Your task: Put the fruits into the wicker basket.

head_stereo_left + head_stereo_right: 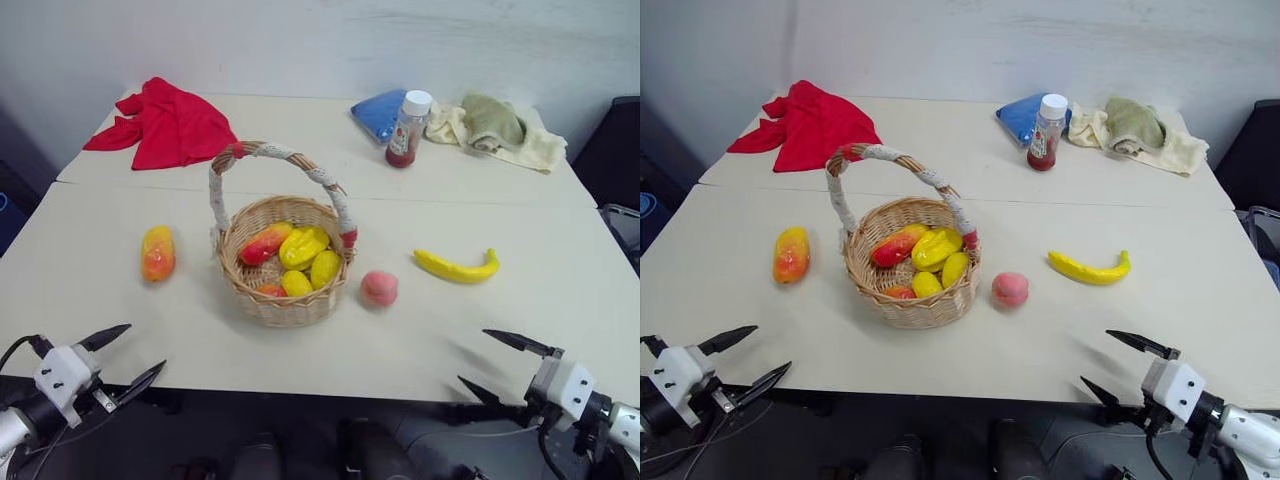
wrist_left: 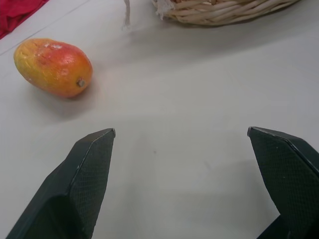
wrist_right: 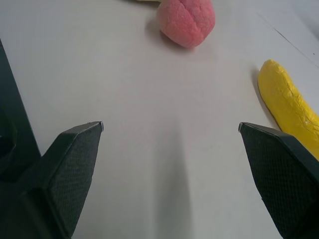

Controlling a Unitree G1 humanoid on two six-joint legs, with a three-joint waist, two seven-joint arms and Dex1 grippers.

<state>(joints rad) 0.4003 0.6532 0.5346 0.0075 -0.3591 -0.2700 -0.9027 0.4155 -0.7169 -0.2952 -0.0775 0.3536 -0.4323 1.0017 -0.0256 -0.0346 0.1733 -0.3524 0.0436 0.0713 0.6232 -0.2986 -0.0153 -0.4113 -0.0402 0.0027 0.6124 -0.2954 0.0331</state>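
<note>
Wicker basket (image 1: 285,265) stands upright near the middle of the white table (image 1: 560,300), handle arching over it. Inside: one red-orange-yellow fruit (image 1: 265,243) on the left side, several yellow pieces (image 1: 305,247) beside and in front of it, and a red-tinged piece (image 1: 271,290) at the near rim. Exact count inside is uncertain, since the pieces overlap.

Still outside, three fruits:
- mango (image 1: 157,252), lying on the table left of the basket, apart from it.
- peach (image 1: 379,288), just beside the basket on its right, near side; contact with the wicker cannot be told.
- banana (image 1: 457,266), further right, well apart from the basket, lying flat.

Far edge holds non-task items: red cloth (image 1: 170,125) at far left, blue cloth (image 1: 380,113), bottle (image 1: 408,129) with white cap, pale towels (image 1: 500,128) at far right.

Left gripper (image 1: 122,358) hovers at the near left table edge, fingers spread wide, holding nothing; the mango lies ahead of it. Right gripper (image 1: 503,365) hovers at the near right edge, likewise spread and empty, with peach and banana ahead.

Judgement: task partly done, with most pieces in and three left. Mango suits the left arm; peach and banana suit the right.
</note>
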